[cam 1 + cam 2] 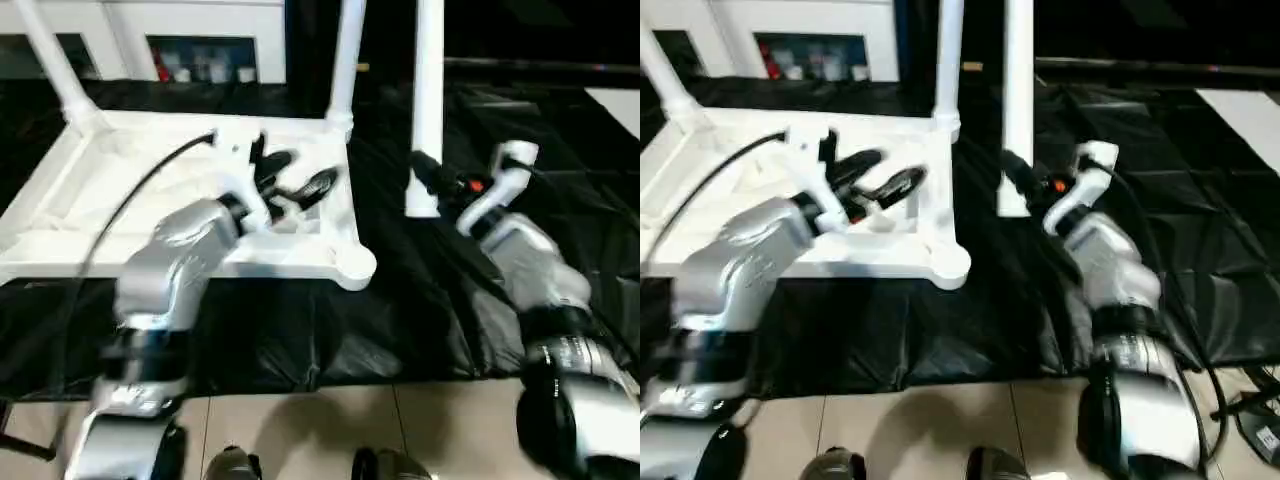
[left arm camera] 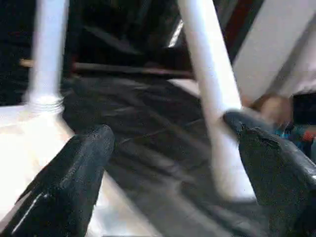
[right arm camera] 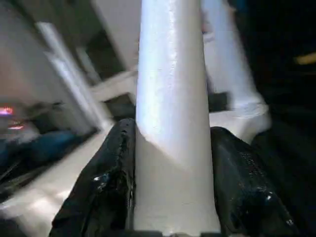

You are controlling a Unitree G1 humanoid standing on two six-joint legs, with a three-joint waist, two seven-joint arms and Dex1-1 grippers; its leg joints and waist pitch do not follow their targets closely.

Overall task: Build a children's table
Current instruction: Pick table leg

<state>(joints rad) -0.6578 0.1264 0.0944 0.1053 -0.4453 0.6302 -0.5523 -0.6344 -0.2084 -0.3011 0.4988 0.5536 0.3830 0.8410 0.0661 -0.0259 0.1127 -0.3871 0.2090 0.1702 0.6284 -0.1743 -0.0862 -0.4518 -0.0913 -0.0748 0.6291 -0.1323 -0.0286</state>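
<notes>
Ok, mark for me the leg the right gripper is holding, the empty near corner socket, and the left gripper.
held leg (image 1: pixel 427 120), left eye view, mid shaft above the gripper.
near corner socket (image 1: pixel 356 267), left eye view, its rounded rim.
left gripper (image 1: pixel 296 176), left eye view, between its open fingertips.

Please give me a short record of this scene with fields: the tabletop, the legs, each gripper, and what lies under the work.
tabletop: white tabletop lies underside up, ribs showing
fitted legs: one tube leg stands in a far corner socket, another leg in the far left socket
near corner socket: near right socket has no leg
loose leg: third leg held upright, beside the tabletop, over the cloth
right gripper: right gripper shut on the third leg near its lower end
left gripper: left gripper open, above the tabletop, holding nothing
surface: black cloth on a tiled floor
</notes>
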